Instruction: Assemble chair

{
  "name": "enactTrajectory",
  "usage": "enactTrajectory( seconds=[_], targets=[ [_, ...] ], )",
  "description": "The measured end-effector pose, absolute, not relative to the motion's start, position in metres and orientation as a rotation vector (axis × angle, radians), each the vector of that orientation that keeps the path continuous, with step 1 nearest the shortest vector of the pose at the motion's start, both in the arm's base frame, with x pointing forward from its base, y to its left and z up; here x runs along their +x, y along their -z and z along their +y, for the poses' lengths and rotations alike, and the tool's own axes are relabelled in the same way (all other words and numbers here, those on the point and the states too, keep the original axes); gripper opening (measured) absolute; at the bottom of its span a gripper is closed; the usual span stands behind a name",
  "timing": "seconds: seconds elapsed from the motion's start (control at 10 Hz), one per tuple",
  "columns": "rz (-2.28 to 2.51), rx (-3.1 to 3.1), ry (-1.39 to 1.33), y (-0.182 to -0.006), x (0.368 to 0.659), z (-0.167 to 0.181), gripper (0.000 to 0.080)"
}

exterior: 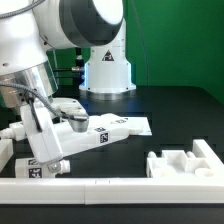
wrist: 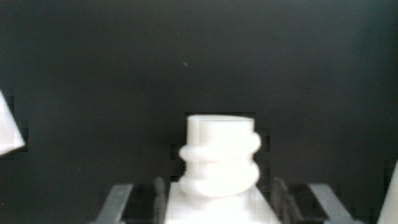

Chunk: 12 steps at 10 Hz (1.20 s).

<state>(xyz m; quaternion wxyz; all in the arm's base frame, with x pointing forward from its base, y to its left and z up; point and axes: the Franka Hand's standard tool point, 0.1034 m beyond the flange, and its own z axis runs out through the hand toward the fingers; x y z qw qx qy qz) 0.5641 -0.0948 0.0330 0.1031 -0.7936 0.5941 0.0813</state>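
My gripper (exterior: 47, 142) hangs low over the table at the exterior view's left. It is shut on a white chair part (exterior: 66, 147), a short piece with marker tags that lies about level just above the table. In the wrist view this part (wrist: 221, 152) shows as a white ribbed post standing between my fingers (wrist: 128, 203), and my gripper (wrist: 221, 206) closes on its wide base. A blocky white chair part (exterior: 186, 160) lies at the exterior view's right. A smaller white part (exterior: 84, 122) sits just behind my hand.
The marker board (exterior: 128, 126) lies flat behind the held part. A long white rail (exterior: 110, 186) runs along the near edge. Another white piece (exterior: 5, 150) sits at the far left edge. The arm's base (exterior: 106, 70) stands at the back.
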Motion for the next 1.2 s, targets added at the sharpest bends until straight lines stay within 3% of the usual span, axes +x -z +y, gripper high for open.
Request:
enactTrajectory(
  seconds=[0.2,0.3,0.9,1.1,1.2],
  targets=[
    [1.732,-2.331,-0.267,-0.074,0.578,-0.043,0.0282],
    [1.744,-2.339,-0.279,-0.081,0.573,-0.022,0.0282],
    [1.727,-2.333,-0.260,-0.087,0.565,0.001,0.0284],
    [1.767,-2.325,-0.255,-0.095,0.519,0.051,0.0284],
    [1.792,-2.325,-0.274,-0.093,0.511,0.064,0.0284]
  ],
)
